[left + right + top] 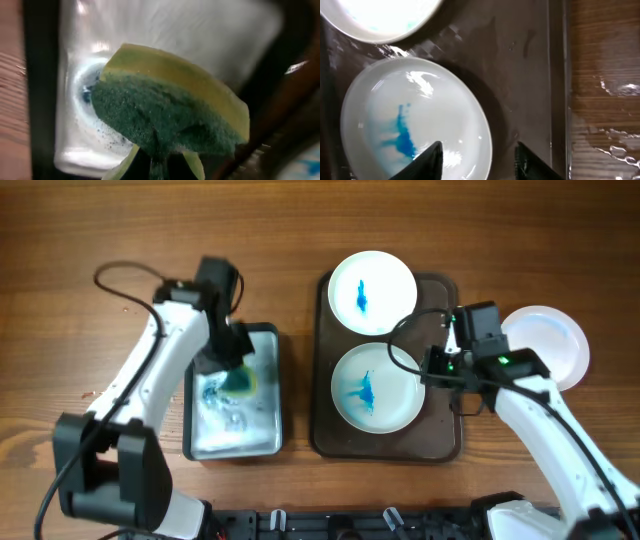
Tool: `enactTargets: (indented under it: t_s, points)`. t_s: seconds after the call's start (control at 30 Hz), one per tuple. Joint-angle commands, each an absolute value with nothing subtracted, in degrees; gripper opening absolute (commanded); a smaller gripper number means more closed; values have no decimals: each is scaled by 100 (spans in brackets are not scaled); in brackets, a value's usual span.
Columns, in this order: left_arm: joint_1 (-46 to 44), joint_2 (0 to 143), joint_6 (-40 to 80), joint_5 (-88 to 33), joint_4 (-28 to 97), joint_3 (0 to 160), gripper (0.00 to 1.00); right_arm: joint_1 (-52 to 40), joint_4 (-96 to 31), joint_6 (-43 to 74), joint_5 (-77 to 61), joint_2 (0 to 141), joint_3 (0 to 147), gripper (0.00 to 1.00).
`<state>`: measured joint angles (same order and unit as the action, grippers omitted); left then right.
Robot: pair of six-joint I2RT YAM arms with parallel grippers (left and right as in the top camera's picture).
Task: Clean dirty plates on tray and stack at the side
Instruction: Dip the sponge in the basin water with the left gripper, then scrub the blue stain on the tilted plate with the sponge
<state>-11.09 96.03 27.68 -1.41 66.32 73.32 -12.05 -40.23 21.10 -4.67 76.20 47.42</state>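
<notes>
My left gripper (157, 169) is clenched on the green-and-yellow sponge (165, 120), holding it over the water basin (268, 435) on the left half of the table, where the water shows a blue tint. My right gripper (479, 162) is partly open, one finger over the blue-stained plate (377, 388) and the other outside its right rim. That plate sits on the brown tray (440, 438) toward the front edge, a second stained plate (372, 292) sits toward the far edge, and a clean white plate (555, 340) rests off the tray by the right edge
</notes>
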Motion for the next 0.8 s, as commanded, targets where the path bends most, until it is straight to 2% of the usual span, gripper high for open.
enactTargets:
  t_s: [0.0, 0.2, 0.27, 0.33, 0.43, 0.6, 0.77]
  points:
    - [-1393, 9295, 2650, -209, 6960, 8191, 4, -1192, -3815, 1837, -523, 8309, 4829, 39]
    - [-1920, 9253, 2652, -696, 6764, 8497, 4, -1192, -3533, 1782, -607, 9253, 4829, 35]
    - [-2134, 9301, 2655, -832, 6510, 8497, 4, -1192, -3317, 1212, -1041, 9544, 4829, 20]
    - [-2300, 9338, 2655, -832, 6270, 8497, 4, -1192, -3142, 755, -1391, 9706, 4829, 16]
    - [-2550, 9456, 2733, -832, 5887, 8493, 4, -1192, -3015, 906, -1363, 9861, 4829, 6]
    - [-2928, 9944, 3015, -1037, 5522, 8396, 4, -1192, -3020, 1645, -917, 9870, 4829, 4]
    - [-3269, 10591, 3052, -1625, 5048, 8270, 4, -1192, -3041, 1717, -854, 9870, 4829, 4]
